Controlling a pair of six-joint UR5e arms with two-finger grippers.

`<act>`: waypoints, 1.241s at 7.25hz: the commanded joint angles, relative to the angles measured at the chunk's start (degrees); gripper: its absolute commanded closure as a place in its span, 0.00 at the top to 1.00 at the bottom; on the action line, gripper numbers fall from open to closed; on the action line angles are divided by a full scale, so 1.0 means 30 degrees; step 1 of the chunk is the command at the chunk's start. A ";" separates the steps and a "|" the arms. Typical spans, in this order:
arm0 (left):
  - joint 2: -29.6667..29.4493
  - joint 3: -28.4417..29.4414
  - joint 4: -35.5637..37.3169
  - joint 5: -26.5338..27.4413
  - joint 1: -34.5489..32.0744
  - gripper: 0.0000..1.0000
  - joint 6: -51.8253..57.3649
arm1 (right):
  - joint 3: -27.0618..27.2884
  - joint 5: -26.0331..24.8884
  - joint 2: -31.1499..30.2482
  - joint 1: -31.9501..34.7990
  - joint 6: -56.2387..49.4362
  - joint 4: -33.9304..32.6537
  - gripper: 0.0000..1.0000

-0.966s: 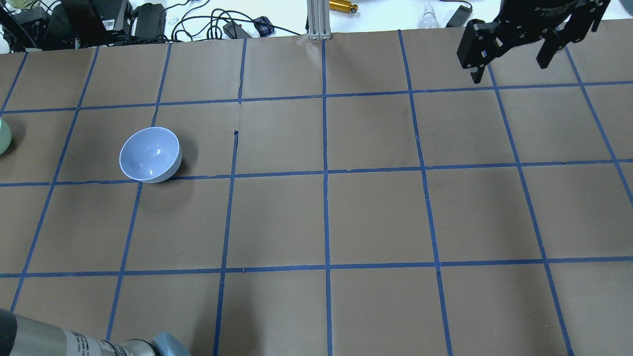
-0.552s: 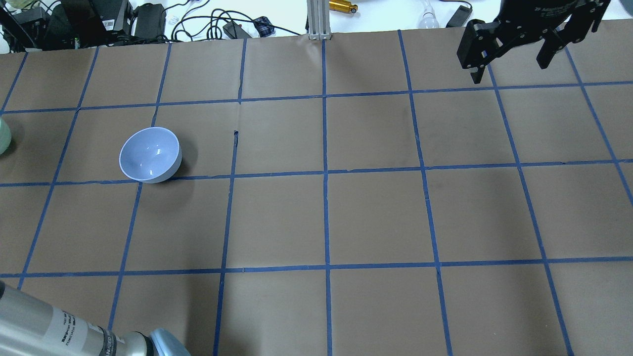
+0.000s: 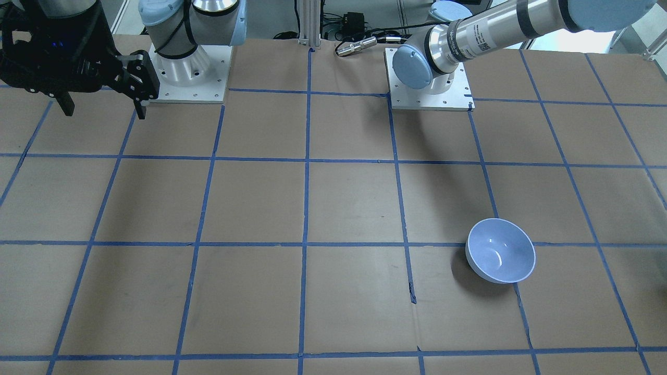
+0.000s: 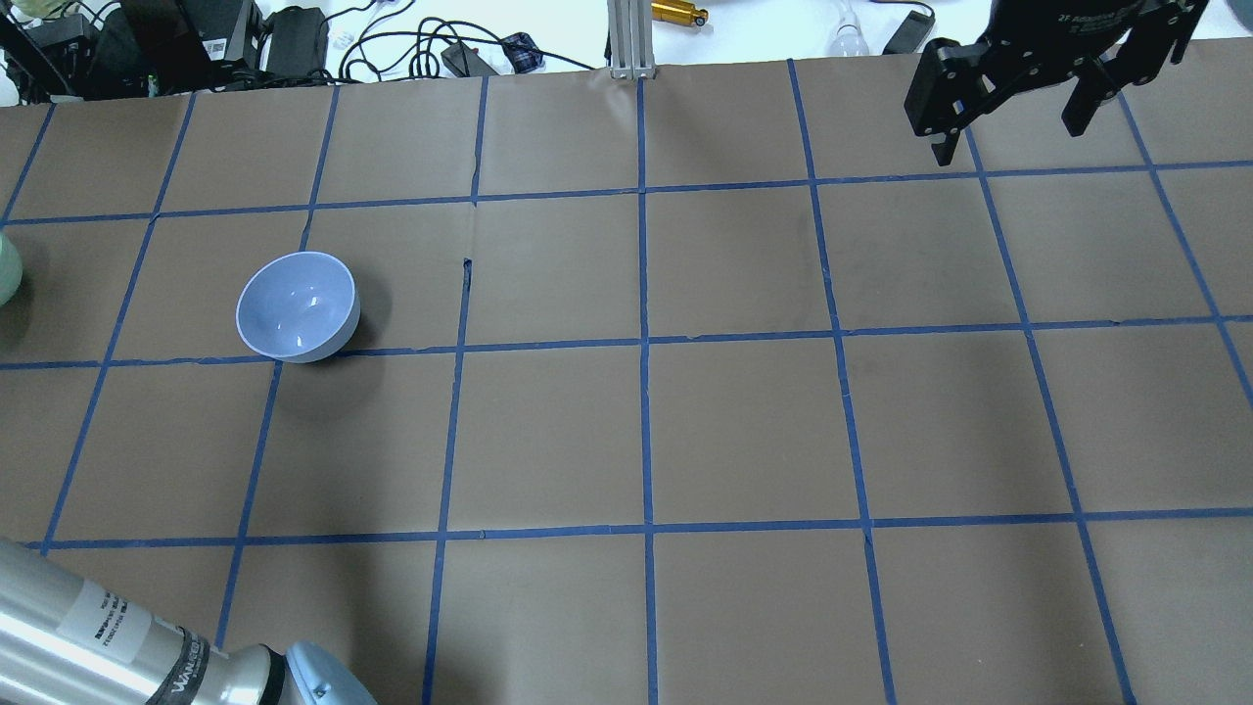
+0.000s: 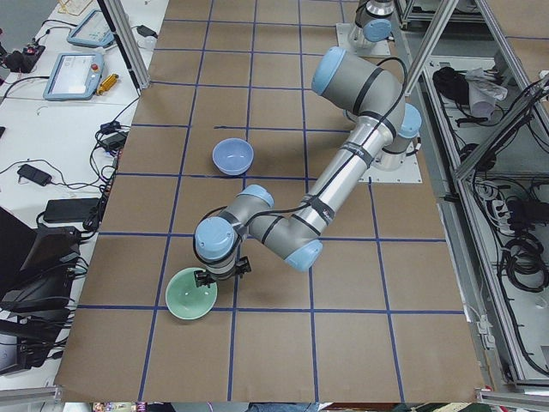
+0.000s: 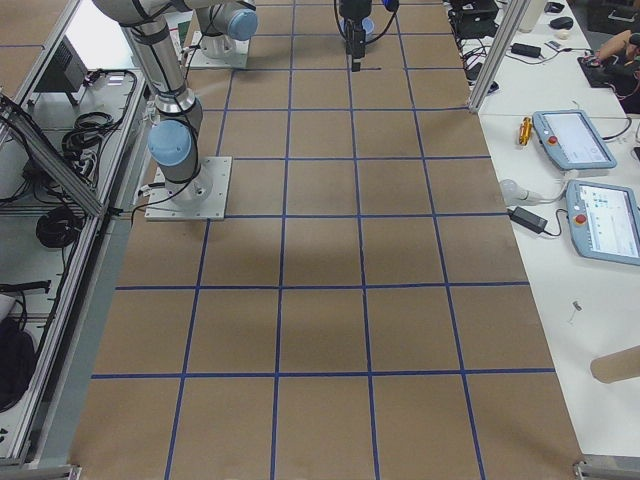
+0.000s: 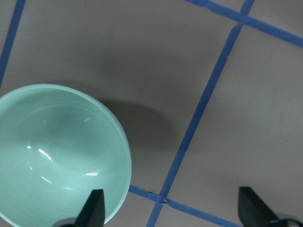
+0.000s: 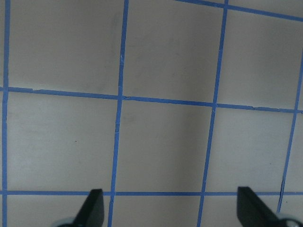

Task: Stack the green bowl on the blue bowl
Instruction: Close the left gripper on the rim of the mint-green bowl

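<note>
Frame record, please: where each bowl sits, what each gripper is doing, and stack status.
green bowl: upright and empty on the table, at the robot's left end
blue bowl: upright, empty, apart from the green one
left gripper: jaws open, one jaw over the green bowl's rim, nothing held
right gripper: jaws open, above the table, far from both bowls
stack: not yet done

Mint-green bowl (image 7: 57, 156), lavender-blue bowl (image 4: 297, 306), and a brown table (image 4: 744, 421) with blue tape grid (image 4: 646, 431).
</note>
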 commanded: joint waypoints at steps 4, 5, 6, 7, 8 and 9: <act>-0.1973 0.1118 0.0161 -0.0242 0.0039 1.00 0.2870 | 0.0000 0.0000 0.0000 0.0000 0.0000 0.0000 1.00; -0.2060 0.1089 0.0161 -0.0242 0.0039 0.95 0.2580 | 0.0000 0.0000 0.0000 0.0000 0.0000 0.0000 1.00; -0.2090 0.1088 0.0161 -0.0242 0.0039 0.93 0.2403 | 0.0000 0.0000 0.0000 0.0000 0.0000 0.0000 1.00; -0.2061 0.1088 0.0190 -0.0242 0.0039 0.79 0.2430 | 0.0000 0.0000 0.0000 0.0000 0.0000 0.0000 1.00; -0.2061 0.1088 0.0190 -0.0242 0.0010 0.68 0.2517 | 0.0000 0.0000 0.0000 0.0000 0.0000 0.0000 1.00; -0.2032 0.1059 0.0364 -0.0242 0.0010 0.45 0.2547 | 0.0000 0.0000 0.0000 0.0000 0.0000 0.0000 1.00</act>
